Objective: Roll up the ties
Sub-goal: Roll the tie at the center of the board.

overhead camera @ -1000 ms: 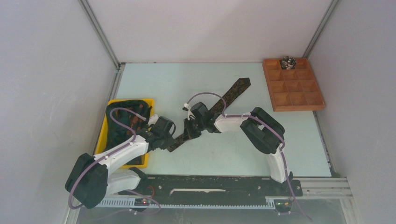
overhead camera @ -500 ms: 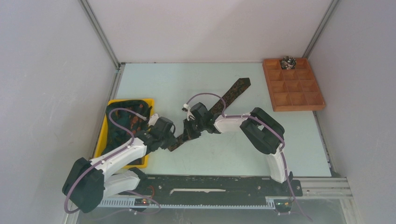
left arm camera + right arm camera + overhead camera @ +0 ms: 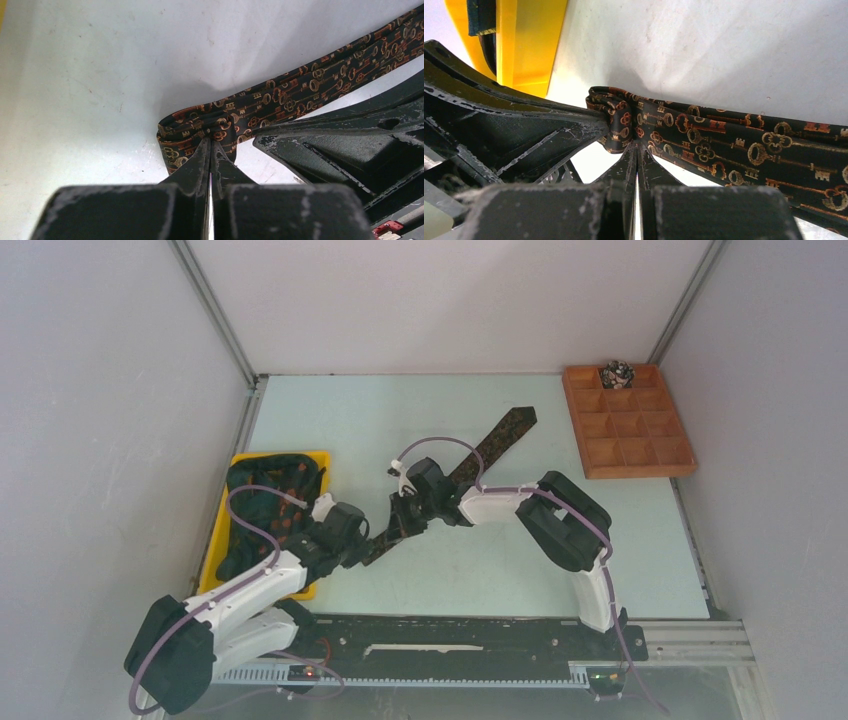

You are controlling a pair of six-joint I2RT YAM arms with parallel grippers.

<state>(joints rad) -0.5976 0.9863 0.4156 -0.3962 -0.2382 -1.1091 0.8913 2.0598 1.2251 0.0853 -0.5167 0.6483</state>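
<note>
— What sits at the left?
— A yellow bin (image 3: pixel 270 454) against the table's (image 3: pixel 500 570) 9 o'clock edge, heaped with dark ties (image 3: pixel 262 502). Its right rim lies under the left arm.

— And the left claw (image 3: pixel 210 145)?
— Pressed together, pinching the folded near end of the tie (image 3: pixel 497 438). The fold bunches at its tips.

— The right claw (image 3: pixel 636 147)?
— Also pinching that tie, at the same folded end, tips close to the left claw's. They meet left of the table's middle, toward the near edge.

— Where does the tie run?
— From the claws toward 1 o'clock, flat on the table, its far end well apart from every edge.

— Further right?
— A wooden tray (image 3: pixel 640 472) at the 2 o'clock corner, by the right wall. One coil (image 3: pixel 617 372) sits in a far-row compartment.

— Room to move?
— Bare table shows at 11 o'clock beyond the bin, between tie and tray, and at 5 o'clock under the right arm.

— What do the wrist views add?
— The key pattern and the crumpled fold, which the top view hides under the claws. The right wrist also shows the bin's corner. Only the top view shows tray, coil and the tie's far end.
</note>
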